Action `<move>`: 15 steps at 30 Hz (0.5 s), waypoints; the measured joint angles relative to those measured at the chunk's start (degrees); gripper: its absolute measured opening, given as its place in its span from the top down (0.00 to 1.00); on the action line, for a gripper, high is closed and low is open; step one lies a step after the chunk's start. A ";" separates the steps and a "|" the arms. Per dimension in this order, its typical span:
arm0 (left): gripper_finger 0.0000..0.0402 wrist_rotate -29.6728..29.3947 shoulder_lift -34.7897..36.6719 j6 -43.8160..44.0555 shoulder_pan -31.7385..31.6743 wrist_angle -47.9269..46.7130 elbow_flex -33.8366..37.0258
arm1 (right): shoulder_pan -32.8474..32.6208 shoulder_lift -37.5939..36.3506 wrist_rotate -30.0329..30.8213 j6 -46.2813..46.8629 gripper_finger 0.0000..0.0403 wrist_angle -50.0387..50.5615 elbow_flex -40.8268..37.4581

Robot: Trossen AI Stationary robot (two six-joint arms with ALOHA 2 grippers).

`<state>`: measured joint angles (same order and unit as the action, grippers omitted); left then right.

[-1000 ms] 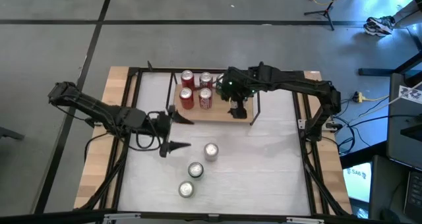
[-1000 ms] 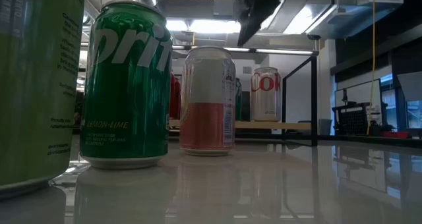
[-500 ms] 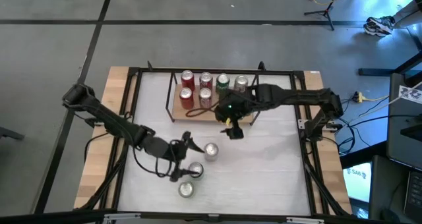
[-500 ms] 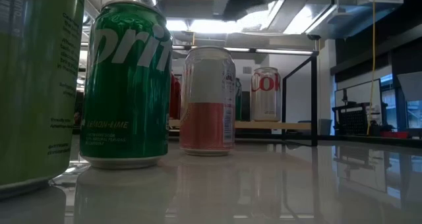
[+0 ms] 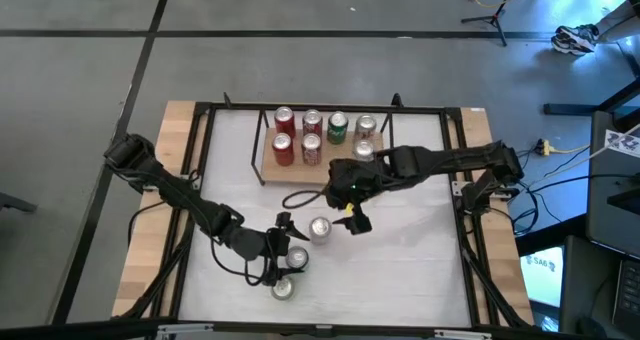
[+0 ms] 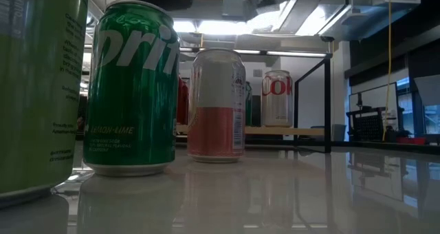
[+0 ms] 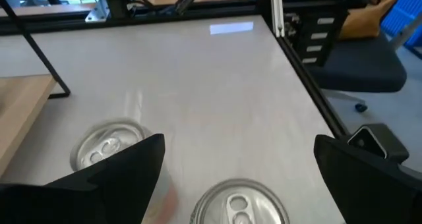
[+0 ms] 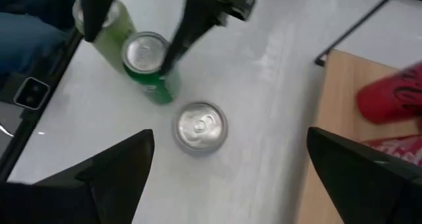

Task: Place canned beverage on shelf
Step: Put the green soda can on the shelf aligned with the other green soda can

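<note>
The white surface (image 5: pixel 400 250) was seen framed in black rails, with wooden strips along its sides. Toward its far edge the shelf (image 5: pixel 335 170) stood, a light-wood board in a thin black wire frame, just behind the right claw. Seven cans were counted on it: four red cans (image 5: pixel 284 117), a green can (image 5: pixel 338 128), further silver cans beside it.

The left arm (image 5: pixel 180 195) was noted reaching in low across the near part of the surface; the right arm (image 5: pixel 450 162) was noted stretched in from the far right side.

The left claw (image 5: pixel 283 248) was found with its fingers spread wide and nothing between them, poised directly over the green Sprite can (image 6: pixel 130 89). The right claw (image 5: pixel 352 205) was likewise found wide open and empty, just in front of the shelf, with the pink-and-white can (image 5: pixel 319 228) just beside it on its near side.

Three loose cans were recorded standing upright on the surface in a short diagonal row: the pink-and-white can, the Sprite can next, and a pale green can (image 5: pixel 282 288) nearest the front edge, just beyond the left claw.
</note>
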<state>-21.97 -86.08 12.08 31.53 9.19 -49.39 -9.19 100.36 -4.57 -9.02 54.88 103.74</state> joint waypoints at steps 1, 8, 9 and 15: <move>0.06 -0.02 -0.11 0.00 0.01 -0.14 -0.01 | -0.38 0.00 0.00 -0.01 0.03 -0.31 0.00; 0.06 -0.06 -0.20 2.66 0.02 -2.65 -0.02 | -2.64 0.00 0.01 0.00 0.03 -3.01 0.00; 0.06 -0.05 -0.20 2.88 0.02 -3.53 -0.04 | -2.92 0.00 0.03 0.00 0.03 -3.01 0.00; 0.06 0.15 -0.20 5.76 0.01 -6.79 -0.02 | -3.34 0.00 -0.01 0.63 0.03 -3.01 0.00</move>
<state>-21.82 -86.28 17.84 31.54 2.40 -49.41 -12.53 100.36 -4.57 -8.38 51.88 103.74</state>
